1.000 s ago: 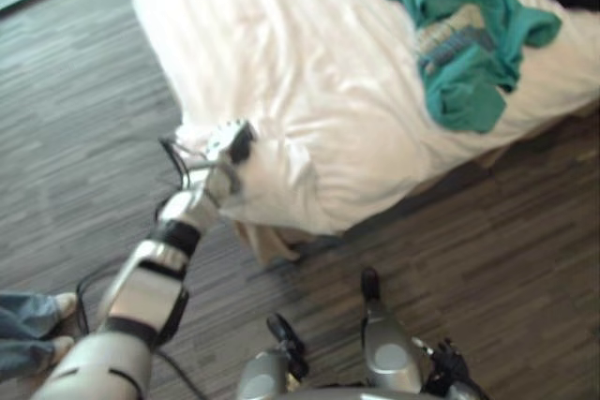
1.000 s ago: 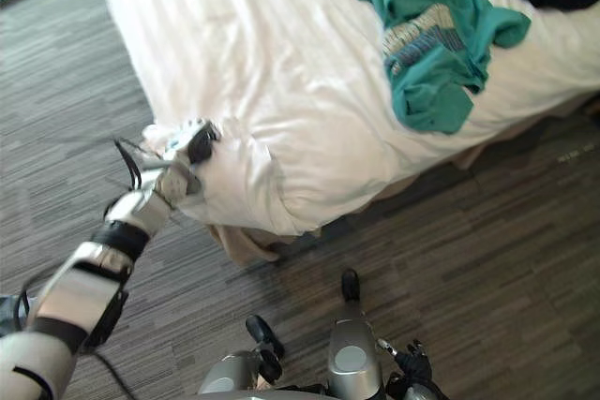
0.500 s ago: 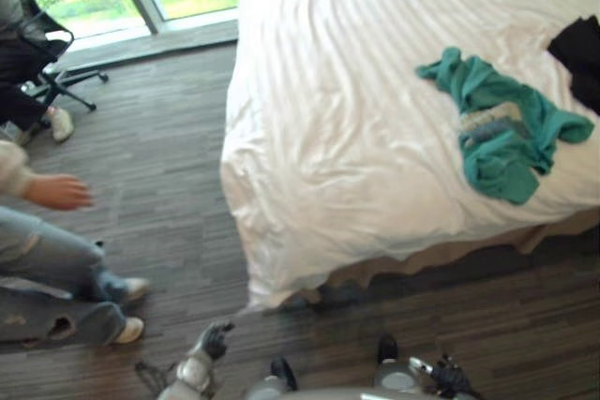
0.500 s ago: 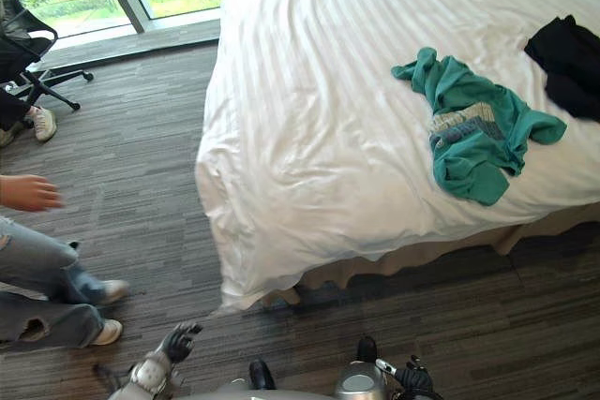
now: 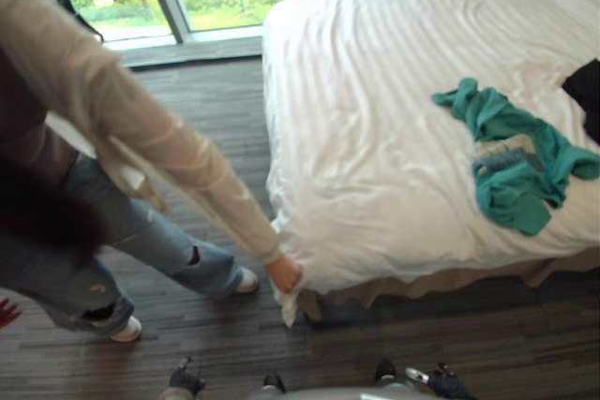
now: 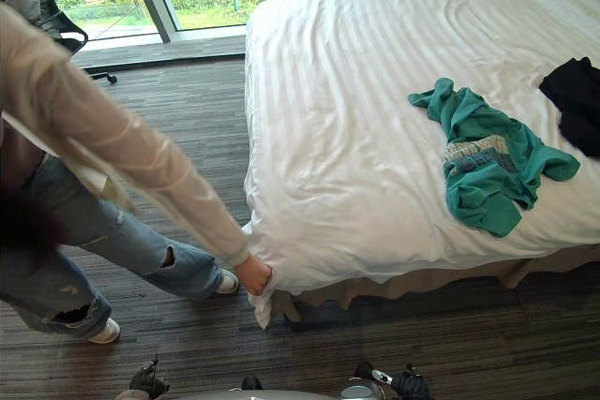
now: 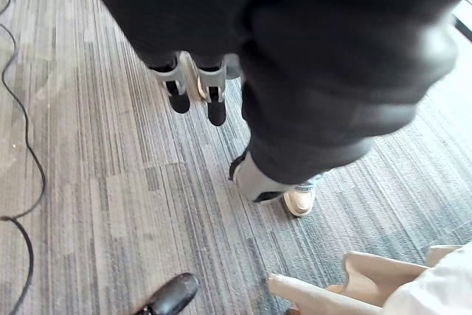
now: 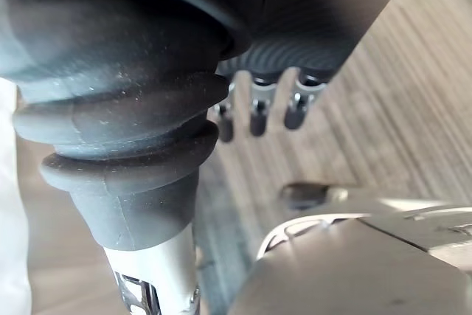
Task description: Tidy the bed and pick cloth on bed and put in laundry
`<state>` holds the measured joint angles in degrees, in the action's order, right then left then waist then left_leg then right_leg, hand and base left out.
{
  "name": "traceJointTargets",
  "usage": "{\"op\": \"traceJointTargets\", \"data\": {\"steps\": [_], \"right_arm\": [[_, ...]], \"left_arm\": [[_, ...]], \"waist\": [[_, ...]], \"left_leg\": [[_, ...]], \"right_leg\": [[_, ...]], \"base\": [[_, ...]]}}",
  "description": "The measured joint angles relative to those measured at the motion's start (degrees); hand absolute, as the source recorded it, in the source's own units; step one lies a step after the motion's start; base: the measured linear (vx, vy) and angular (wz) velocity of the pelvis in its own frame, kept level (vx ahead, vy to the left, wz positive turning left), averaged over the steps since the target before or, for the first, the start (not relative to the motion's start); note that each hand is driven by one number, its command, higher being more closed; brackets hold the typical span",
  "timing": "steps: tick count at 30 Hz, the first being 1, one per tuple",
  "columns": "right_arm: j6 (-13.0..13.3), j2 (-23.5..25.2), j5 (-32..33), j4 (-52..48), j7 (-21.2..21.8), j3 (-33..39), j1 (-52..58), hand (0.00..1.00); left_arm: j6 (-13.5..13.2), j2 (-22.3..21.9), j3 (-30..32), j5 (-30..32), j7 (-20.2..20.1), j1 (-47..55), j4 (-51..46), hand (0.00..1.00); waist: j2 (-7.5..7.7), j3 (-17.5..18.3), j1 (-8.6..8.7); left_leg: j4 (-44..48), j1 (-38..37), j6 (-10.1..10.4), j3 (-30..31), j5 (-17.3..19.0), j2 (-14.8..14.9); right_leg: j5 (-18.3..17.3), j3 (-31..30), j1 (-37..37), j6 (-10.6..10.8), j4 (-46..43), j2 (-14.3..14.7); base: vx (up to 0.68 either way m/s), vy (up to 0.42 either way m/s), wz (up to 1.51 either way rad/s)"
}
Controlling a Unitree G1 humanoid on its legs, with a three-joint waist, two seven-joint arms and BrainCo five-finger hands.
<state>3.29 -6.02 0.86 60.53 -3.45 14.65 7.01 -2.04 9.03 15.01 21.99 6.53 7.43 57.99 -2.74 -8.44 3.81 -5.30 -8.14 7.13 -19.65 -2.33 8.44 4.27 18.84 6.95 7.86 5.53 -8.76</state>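
Observation:
A teal cloth (image 6: 483, 170) lies crumpled on the white bed (image 6: 356, 91), towards its right side. A black cloth (image 6: 574, 100) lies at the bed's right edge. My left hand (image 5: 185, 383) hangs low over the floor at the bottom left, far from the bed. Its fingers (image 7: 178, 95) are straight and hold nothing. My right hand (image 6: 410, 384) hangs at the bottom right, fingers (image 8: 254, 112) straight and empty. Both cloths are out of reach of either hand.
A person (image 6: 103, 166) bends in from the left, one hand (image 6: 253, 276) on the sheet at the bed's near left corner. Their shoe (image 7: 299, 201) stands close to my left hand. A beige bed skirt (image 7: 354, 282) hangs under the sheet. An office chair (image 6: 56, 21) stands by the window.
My left hand has let go of the sheet corner, opened and dropped low. The camera has lifted, so more of the bed shows. A person has stepped in and reached the corner.

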Motion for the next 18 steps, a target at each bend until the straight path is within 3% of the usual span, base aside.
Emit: {"op": "traceJointTargets", "data": {"steps": [18], "right_arm": [[-1.0,0.1,-0.9,0.0,-0.1,1.3,0.2,0.00]], "left_arm": [[-0.4,0.5,-0.6,-4.1,0.0,-1.4,-2.7,0.00]], "waist": [[0.22,0.2,0.03]], "left_leg": [[0.0,-0.7,0.0,-1.2,0.1,0.1]], "right_leg": [[0.1,-1.4,-0.2,0.0,0.1,0.1]], "base": [[-0.02,0.000,-0.03]]}}
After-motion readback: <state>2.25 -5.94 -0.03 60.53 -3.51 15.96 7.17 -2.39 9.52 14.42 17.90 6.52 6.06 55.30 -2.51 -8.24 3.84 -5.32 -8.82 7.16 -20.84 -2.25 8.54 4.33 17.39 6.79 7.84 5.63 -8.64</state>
